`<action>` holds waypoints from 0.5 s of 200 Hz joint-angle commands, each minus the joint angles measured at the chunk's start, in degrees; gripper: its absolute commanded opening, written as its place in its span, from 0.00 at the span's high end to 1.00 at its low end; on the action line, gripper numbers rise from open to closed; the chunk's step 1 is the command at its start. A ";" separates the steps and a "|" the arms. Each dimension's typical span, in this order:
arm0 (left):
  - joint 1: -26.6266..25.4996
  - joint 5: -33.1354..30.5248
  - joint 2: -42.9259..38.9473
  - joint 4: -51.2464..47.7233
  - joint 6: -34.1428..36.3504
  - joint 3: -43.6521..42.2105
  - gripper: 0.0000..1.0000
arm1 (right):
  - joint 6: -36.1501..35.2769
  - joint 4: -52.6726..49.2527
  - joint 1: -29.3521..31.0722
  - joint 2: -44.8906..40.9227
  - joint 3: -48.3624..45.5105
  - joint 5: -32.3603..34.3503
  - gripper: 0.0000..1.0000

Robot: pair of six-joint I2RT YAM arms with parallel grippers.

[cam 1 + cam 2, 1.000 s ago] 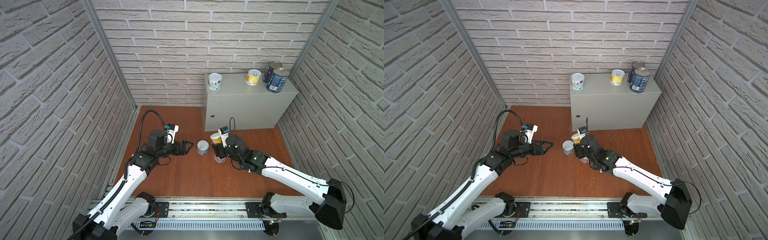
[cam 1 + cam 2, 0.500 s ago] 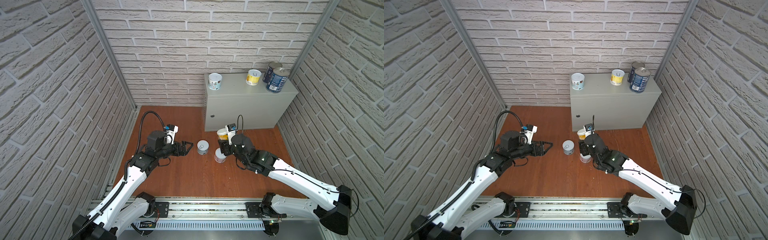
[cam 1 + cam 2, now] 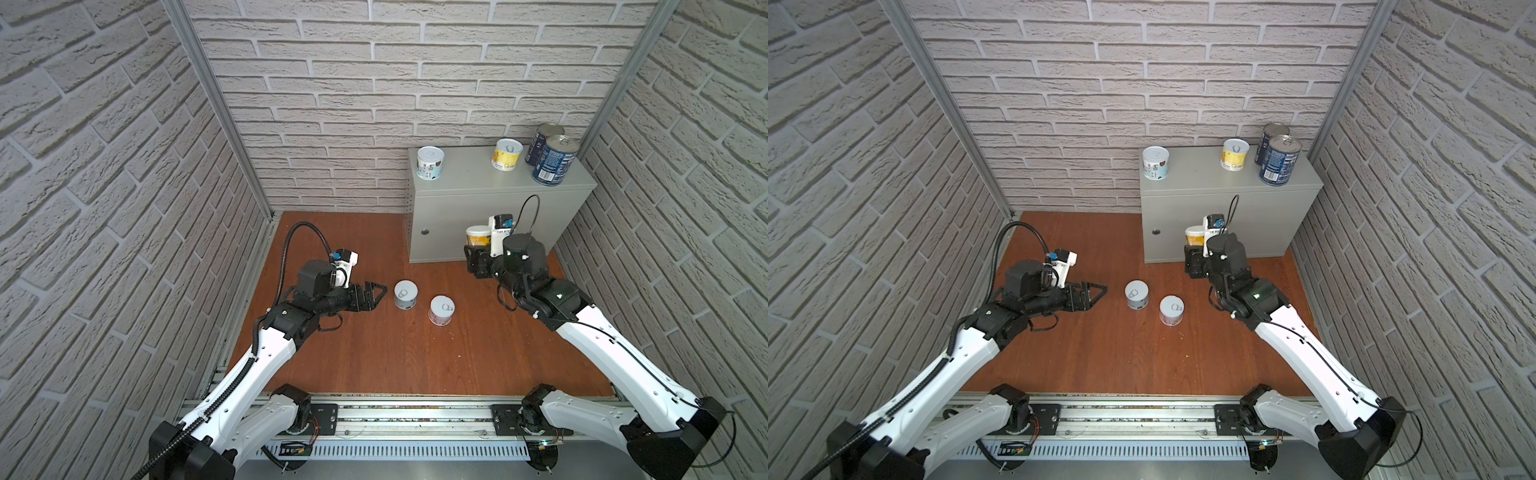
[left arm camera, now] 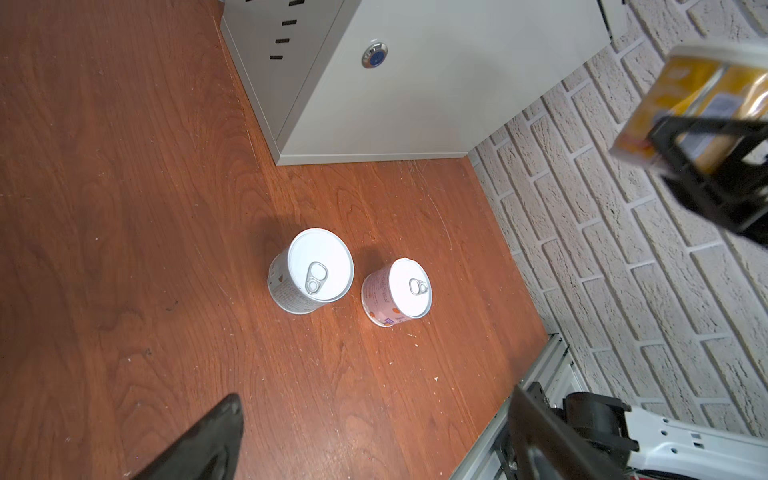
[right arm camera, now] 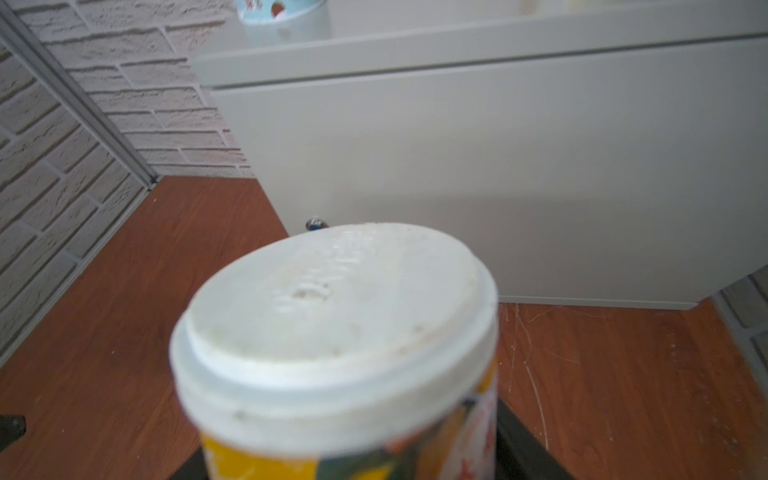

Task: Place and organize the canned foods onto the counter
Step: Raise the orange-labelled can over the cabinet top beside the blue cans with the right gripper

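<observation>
Bimanual cell seen in both top views. The left gripper (image 3: 376,296) hangs low over the wooden floor (image 3: 374,357), well out in front of the counter (image 3: 469,176) and beyond its lock-side end. Its fingers (image 4: 199,444) are spread wide with nothing between them. Just beside their tips stands the grey-labelled can (image 3: 405,294), upright on the floor in front of the counter and well apart from it. The pink-labelled can (image 3: 441,309) stands upright near the grey one, a little farther from the counter, and the two do not touch. On the counter's top, at the corner above the lock (image 3: 424,232), stands the white-labelled can (image 3: 430,163). The right gripper (image 3: 477,254) is before the counter's front door, its fingers closed on the sides of the orange-labelled can (image 3: 478,236). This can is roughly upright and clear of the floor, its white lid below the level of the counter's top. Farther along that top, near the rear edge, stands the yellow-labelled can (image 3: 507,154). At the end away from the lock stand the front dark-blue can (image 3: 555,160) and, just behind it, the rear dark-blue can (image 3: 540,139). Whether these two touch cannot be told.
</observation>
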 commanded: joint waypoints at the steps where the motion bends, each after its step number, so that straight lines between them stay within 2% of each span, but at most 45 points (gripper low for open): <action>1: 0.27 -0.02 0.15 3.28 0.25 0.10 0.02 | -4.10 4.03 -3.32 0.78 5.90 -3.32 0.50; 54: 0.44 0.11 0.30 3.76 -0.02 0.14 0.01 | -7.34 4.67 -11.51 9.55 18.41 -9.37 0.47; 100: 0.56 0.42 1.22 2.58 0.51 1.04 0.02 | -6.13 9.65 -17.46 16.16 24.72 -13.04 0.47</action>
